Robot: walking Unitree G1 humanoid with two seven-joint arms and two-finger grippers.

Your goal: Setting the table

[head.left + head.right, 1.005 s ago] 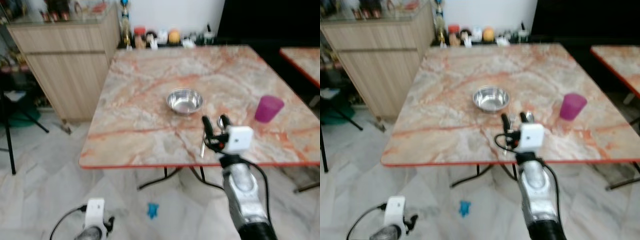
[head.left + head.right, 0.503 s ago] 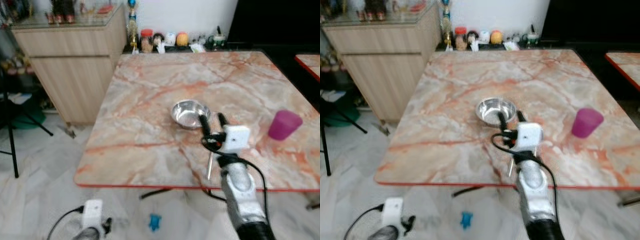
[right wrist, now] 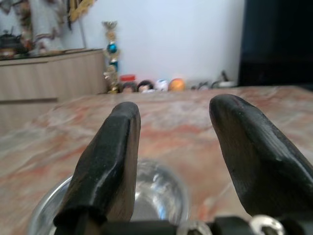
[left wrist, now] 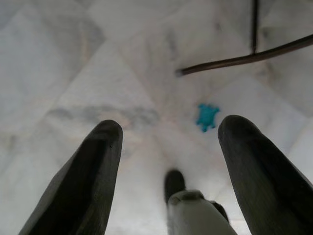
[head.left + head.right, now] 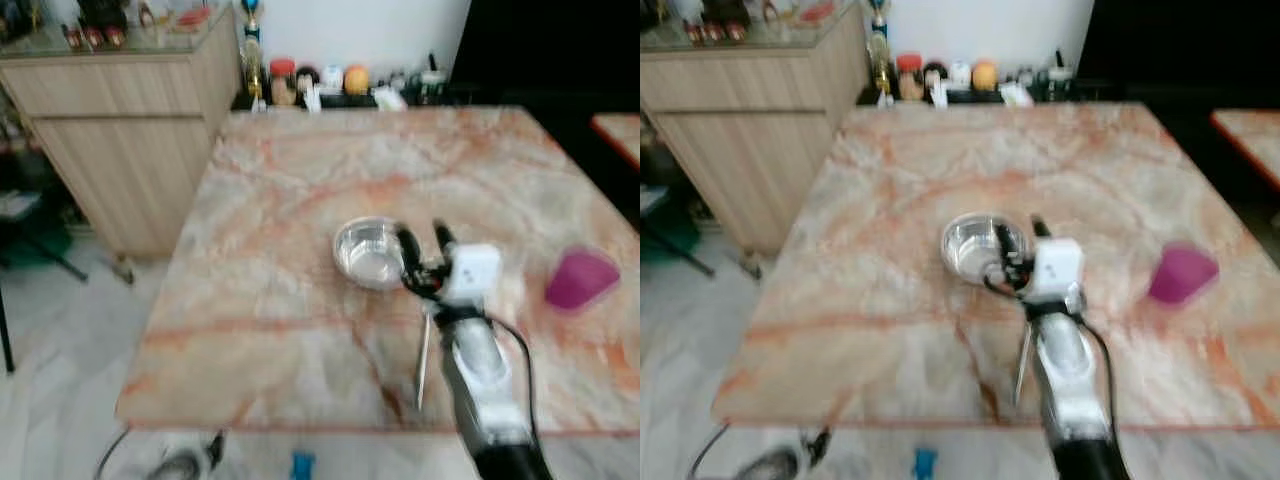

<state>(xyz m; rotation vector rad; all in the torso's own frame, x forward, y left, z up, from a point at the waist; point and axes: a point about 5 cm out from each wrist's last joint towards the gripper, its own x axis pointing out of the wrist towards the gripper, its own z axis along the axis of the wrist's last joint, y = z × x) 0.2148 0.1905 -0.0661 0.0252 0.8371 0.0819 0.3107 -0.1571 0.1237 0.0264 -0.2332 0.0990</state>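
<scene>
A marble table [image 5: 290,200] is being faced, with a wooden cabinet [image 5: 120,130] beside it. The right gripper [image 5: 425,245] is being held over the steel bowl [image 5: 365,252], fingers spread, with a spoon [image 5: 422,355] lying on the table beneath it. A purple cup [image 5: 580,280] is being left near the table's right edge. The left gripper [image 4: 166,147] is being held spread above the floor.

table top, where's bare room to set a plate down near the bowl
The table is bare left of the steel bowl out to its left edge, and behind the bowl up to the jars at the far edge. Right of the bowl is crowded: the right gripper, a spoon and the purple cup.
</scene>
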